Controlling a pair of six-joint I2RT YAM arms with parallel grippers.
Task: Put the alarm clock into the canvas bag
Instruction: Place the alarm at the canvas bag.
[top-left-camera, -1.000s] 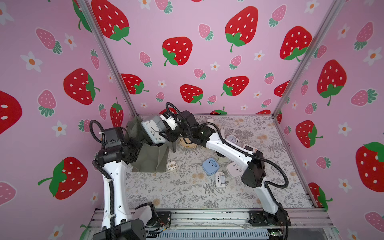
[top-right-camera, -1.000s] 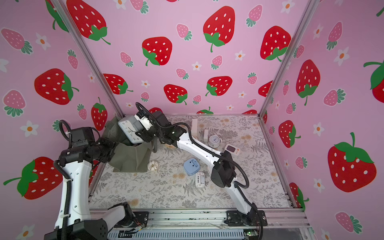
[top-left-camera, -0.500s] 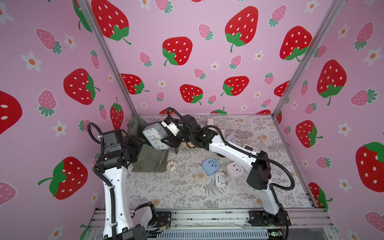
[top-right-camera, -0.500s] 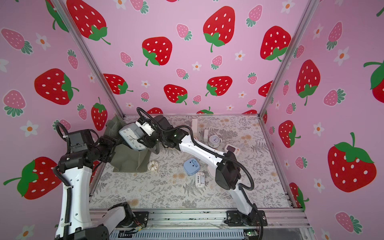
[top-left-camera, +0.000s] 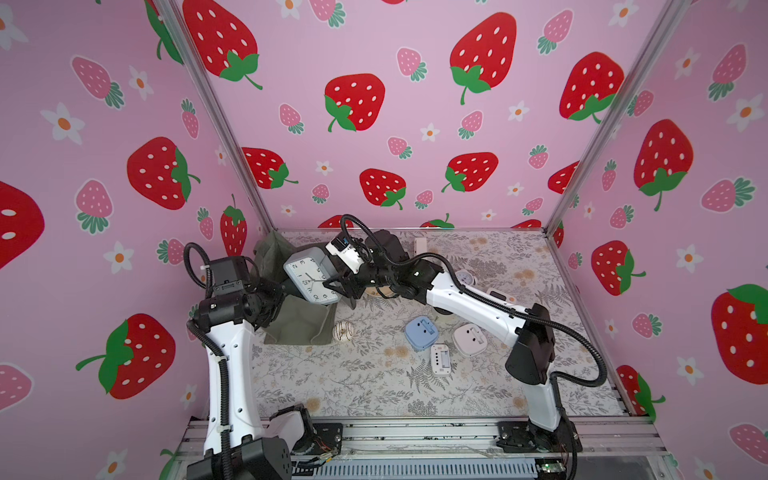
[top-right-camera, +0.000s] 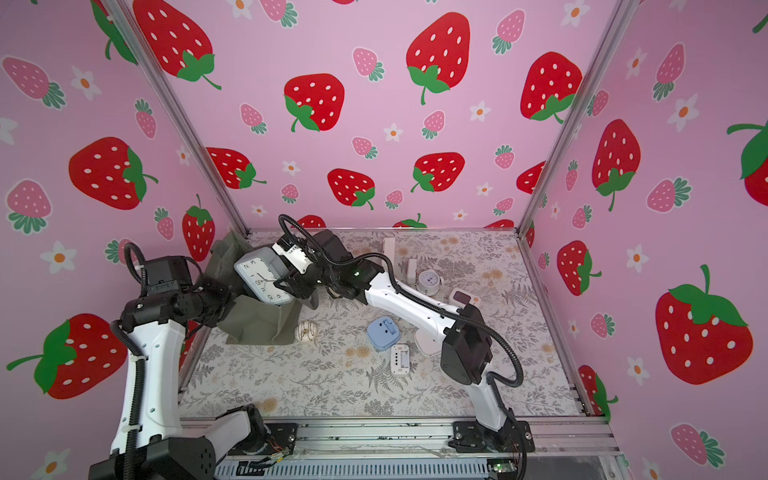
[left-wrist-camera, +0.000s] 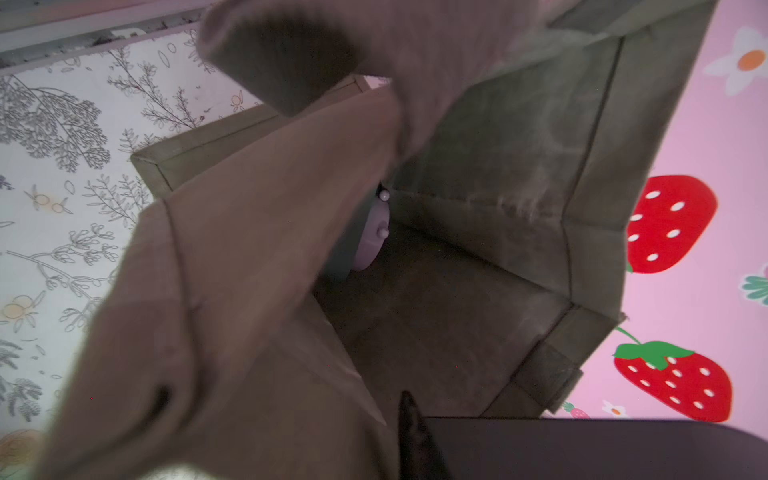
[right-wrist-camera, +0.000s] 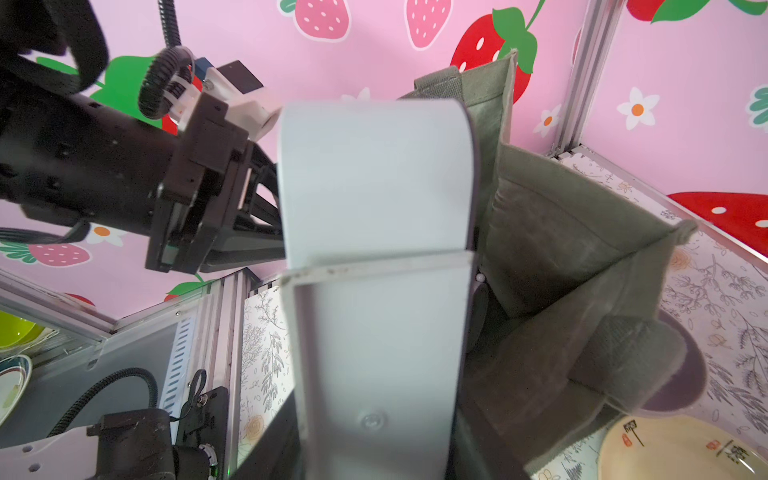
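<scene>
The right jaws clamp the clock (top-left-camera: 309, 276), tilted over the mouth of the bag (top-left-camera: 299, 328) for dropping in. The left jaws, state unclear, likely steady its left rim.

In both top views the left gripper (top-left-camera: 277, 296) has its fingertips lost behind the alarm clock. At the left wrist, blurred fabric half covers a lilac thing (left-wrist-camera: 376, 237). The right wrist view's edge cuts off the alarm clock (right-wrist-camera: 374, 199).

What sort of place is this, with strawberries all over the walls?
Probably a robot test booth, not a home: printed strawberry wall panels in metal frame posts, a left arm and right arm mounted on a rail, and a floral table strewn with small clocks.
</scene>
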